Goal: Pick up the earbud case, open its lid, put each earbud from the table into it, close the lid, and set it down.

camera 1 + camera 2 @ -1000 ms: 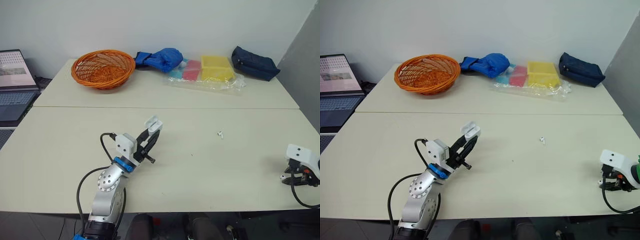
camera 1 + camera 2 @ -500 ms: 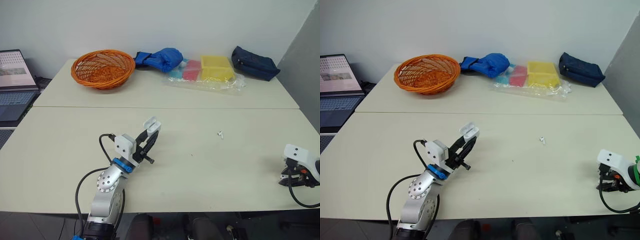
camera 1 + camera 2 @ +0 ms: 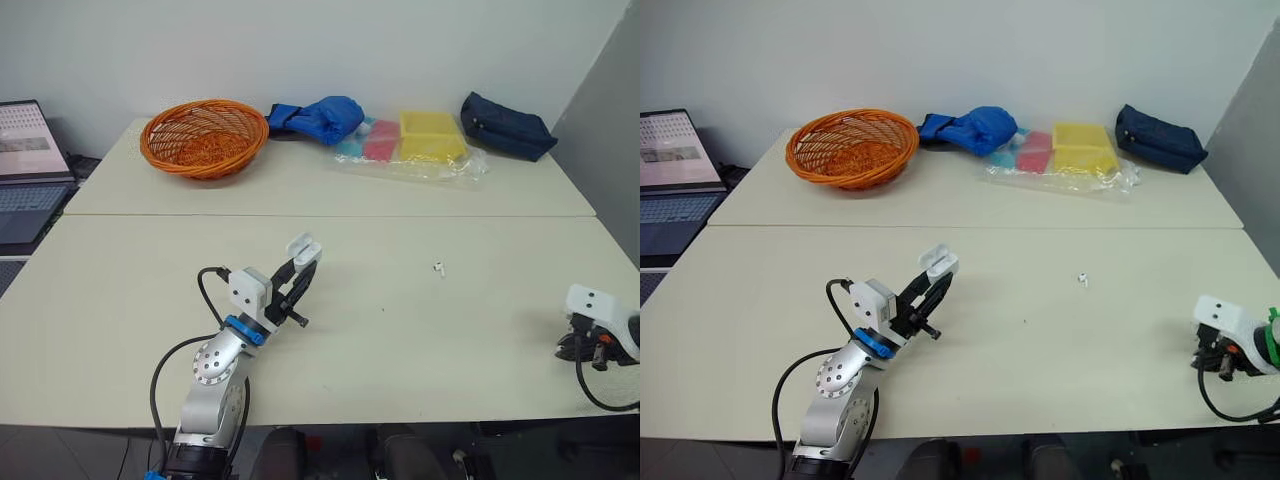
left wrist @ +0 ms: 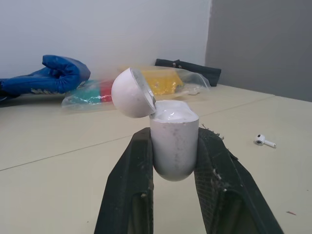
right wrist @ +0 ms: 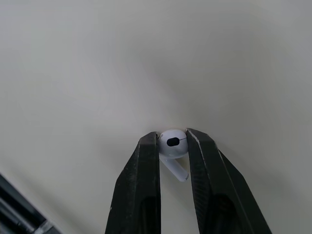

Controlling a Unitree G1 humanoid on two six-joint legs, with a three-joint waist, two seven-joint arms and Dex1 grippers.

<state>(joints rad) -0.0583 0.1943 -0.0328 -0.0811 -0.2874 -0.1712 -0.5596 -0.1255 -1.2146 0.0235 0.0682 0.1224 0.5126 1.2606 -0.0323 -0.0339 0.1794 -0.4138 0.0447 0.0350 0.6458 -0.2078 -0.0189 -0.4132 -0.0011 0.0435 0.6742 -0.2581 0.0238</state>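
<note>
Pale worktop fills the scene, with an orange basket at its far left. Near the front, left of centre, the left gripper has its jaws clamped on the white earbud case, held upright with its lid tipped open. At the near right edge, the right gripper has its jaws pinched on one earbud, low over the surface. Another earbud lies loose on the worktop, right of centre.

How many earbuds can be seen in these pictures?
2. One earbud lies on the table, right of the middle. The second earbud is pinched in the right gripper, near the table's right edge. The open case in the left gripper may hide more.
</note>
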